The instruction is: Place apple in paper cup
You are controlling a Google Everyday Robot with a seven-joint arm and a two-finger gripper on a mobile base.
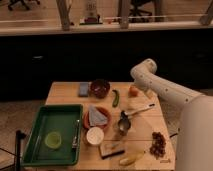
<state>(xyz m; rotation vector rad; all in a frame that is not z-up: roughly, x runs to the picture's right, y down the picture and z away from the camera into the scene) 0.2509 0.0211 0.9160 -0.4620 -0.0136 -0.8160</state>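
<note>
The apple lies on the far right part of the worktop. The gripper hangs just beside it, on its right, under the bent white arm. From this view you cannot tell if the gripper is spread or pressed together, so do not count on a hold yet. The apple is round, so no long axis decides the approach. The paper cup stands well apart from the apple, to its left and nearer the camera, close to the green tray. The metal cup stands between them, so I judge the carry should pass above it.
</note>
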